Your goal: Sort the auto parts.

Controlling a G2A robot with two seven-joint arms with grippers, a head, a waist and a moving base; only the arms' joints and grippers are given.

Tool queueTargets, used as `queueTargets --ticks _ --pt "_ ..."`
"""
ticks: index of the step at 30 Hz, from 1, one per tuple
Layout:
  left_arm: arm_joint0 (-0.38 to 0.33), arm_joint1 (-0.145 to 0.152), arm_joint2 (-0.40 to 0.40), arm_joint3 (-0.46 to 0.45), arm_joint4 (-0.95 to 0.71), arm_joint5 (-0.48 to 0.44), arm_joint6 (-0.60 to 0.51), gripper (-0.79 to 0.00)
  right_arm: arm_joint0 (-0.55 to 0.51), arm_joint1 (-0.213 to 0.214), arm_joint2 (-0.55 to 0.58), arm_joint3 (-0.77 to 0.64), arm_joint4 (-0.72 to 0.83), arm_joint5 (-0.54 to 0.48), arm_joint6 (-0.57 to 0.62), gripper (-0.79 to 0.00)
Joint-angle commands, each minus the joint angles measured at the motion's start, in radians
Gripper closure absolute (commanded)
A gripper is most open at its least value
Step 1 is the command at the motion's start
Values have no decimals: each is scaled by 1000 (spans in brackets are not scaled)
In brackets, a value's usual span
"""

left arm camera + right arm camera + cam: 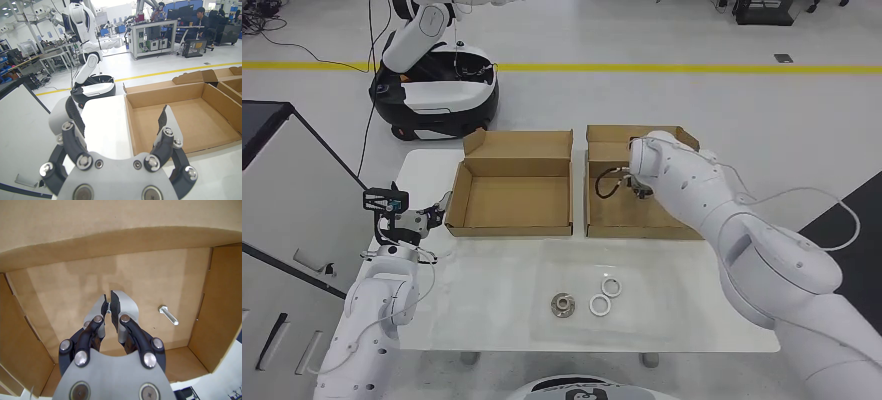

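Bolt point(108, 309) held in the box that has its twin

The bolt is pinched by its threaded shank at the very tips of the right gripper point(109, 300), jaws closed on it, its lower end resting on the floor of the right-hand box point(217, 294). A second bolt point(167, 314) stands upright on that floor, off to one side and apart from the fingers. This suggests the box collects bolts and the held one is there to join it. The tip grip probably lets the part go cleanly once the jaws part.

The left-hand box point(512, 232) stands just beside the right-hand one. On the table point(492, 290), nearer the robot, lie two white rings point(611, 287) close together and a metal flanged piece point(562, 304) just beside them, apparently not yet sorted. The left gripper point(117, 103) hovers by the outer corner of the left-hand box with jaws wide apart and holding nothing, seemingly parked near that box for the parts meant for it
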Motion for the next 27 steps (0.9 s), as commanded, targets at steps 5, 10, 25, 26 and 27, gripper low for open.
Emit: queueTargets --ticks 5,10,25,26,27 --pt "0 0 0 0 0 0 0 -785 -5 -10 12 12 -8 -1 -2 -182" --pt "0 0 0 0 0 0 0 -785 -8 -17 25 24 -11 -3 -5 -280" --pt "0 0 0 0 0 0 0 -785 11 10 120 5 12 -32 -29 -785" --pt "0 0 0 0 0 0 0 -785 11 16 132 -3 19 -35 -29 -785" --pt "0 0 0 0 0 0 0 -785 9 24 146 -16 28 -41 -34 -785"
